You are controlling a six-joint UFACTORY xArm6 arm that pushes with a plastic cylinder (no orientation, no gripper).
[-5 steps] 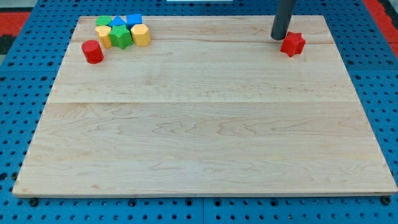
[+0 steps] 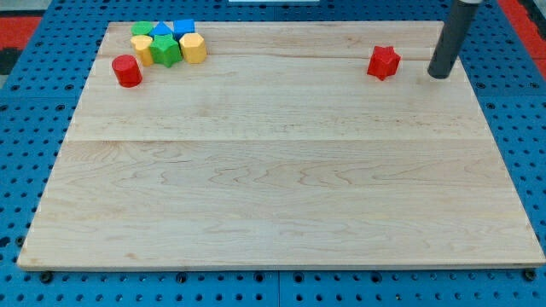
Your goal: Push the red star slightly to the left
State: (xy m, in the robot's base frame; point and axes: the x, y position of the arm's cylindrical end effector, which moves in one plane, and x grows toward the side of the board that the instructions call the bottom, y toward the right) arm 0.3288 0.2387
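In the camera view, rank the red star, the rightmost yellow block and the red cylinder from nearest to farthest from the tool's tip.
From my tip, at the board's right edge:
1. Red star, just to the view's left of the tip, apart from it.
2. Yellow block, right end of the top-left cluster.
3. Red cylinder, farthest left, below the cluster.

One camera, raised, looking down across the wooden board (image 2: pixel 281 170); whole board framed
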